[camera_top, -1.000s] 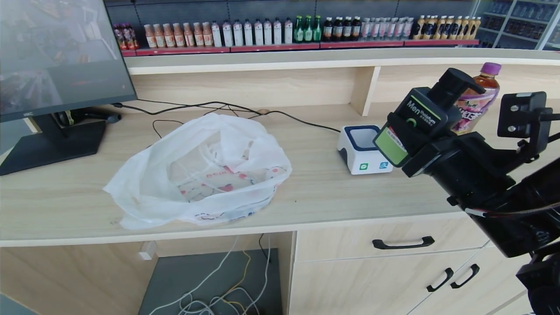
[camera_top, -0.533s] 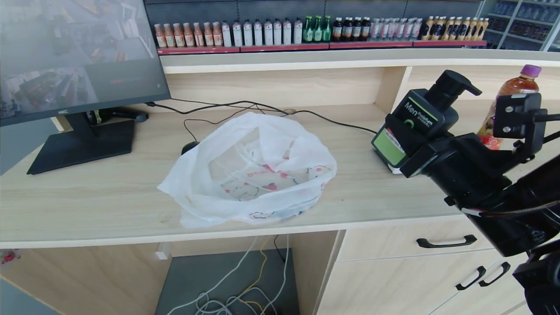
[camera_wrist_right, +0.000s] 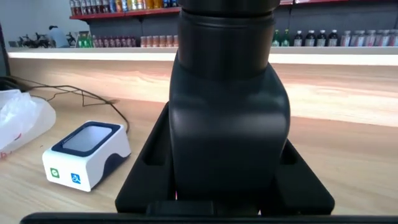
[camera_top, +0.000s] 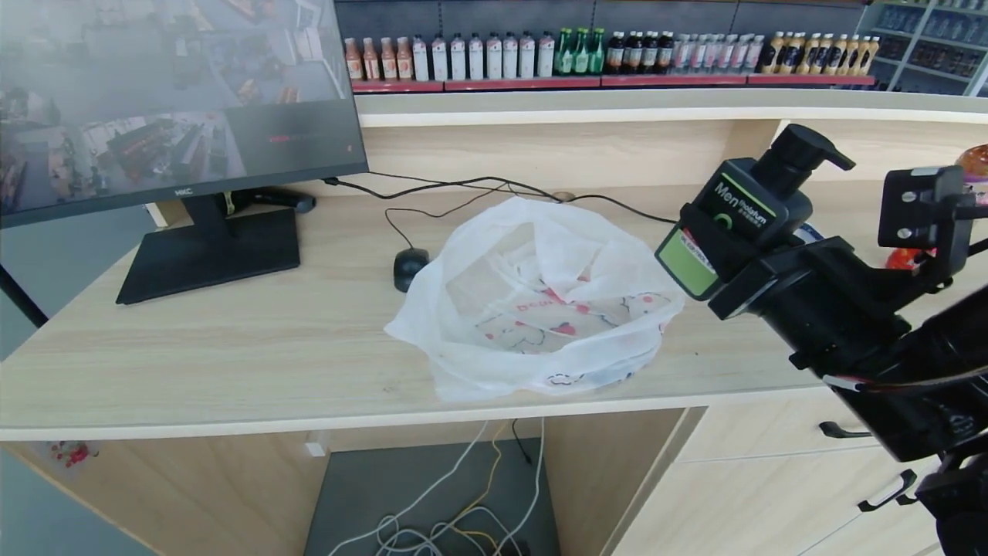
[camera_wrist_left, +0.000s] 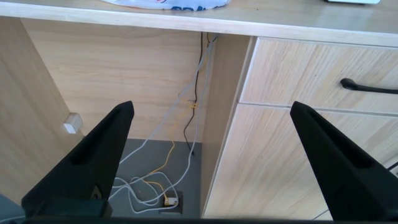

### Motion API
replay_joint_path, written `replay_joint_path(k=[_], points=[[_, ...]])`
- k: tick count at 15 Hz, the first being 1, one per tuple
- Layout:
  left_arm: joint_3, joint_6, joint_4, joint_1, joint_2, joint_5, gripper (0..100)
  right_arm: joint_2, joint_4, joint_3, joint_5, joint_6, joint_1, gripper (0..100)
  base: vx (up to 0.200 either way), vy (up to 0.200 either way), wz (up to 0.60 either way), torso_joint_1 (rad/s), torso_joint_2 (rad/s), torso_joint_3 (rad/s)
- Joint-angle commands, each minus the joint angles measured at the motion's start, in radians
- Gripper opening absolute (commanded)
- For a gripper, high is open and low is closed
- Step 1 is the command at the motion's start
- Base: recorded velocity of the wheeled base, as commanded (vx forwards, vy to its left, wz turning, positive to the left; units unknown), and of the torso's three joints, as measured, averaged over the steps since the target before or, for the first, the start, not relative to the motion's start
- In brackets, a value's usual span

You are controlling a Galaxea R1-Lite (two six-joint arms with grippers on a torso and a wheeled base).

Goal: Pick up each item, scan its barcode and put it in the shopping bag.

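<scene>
At the counter [camera_top: 231, 347], right end effector [camera_top: 742, 270] clamps pump bottle [camera_top: 742, 207]; left end effector [camera_wrist_left: 211, 111] gapes.

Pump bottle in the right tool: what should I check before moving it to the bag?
1. Grip: right tool closed around the pump bottle: ok.
2. Barcode read at the scanner: cannot tell.
3. Shopping bag mouth open and facing up: ok.
4. Path: bottle held above the counter by the bag's right rim, scanner on the counter between them: pass above it.
5. Left tool open, low in front of the counter, away from the bag: ok.
</scene>
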Motion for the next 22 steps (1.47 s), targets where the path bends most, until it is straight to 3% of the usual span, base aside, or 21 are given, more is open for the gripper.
replay_joint_path(k=[1,8,22], points=[[0.000,-0.001,-0.001,0.001,0.000,0.000,100,0.021,-0.001,-0.020,0.000,-0.006,0.001,0,0.000,0.000,0.00,0.000,0.00,0.000],[0.000,-0.001,-0.001,0.001,0.000,0.000,100,0.030,-0.006,-0.014,-0.002,0.011,-0.026,0,0.000,0.000,0.00,0.000,0.00,0.000],[0.000,-0.003,-0.001,0.001,0.000,0.000,100,0.013,-0.008,0.009,-0.005,0.034,-0.038,0,0.000,0.200,0.00,0.003,0.00,0.002]])
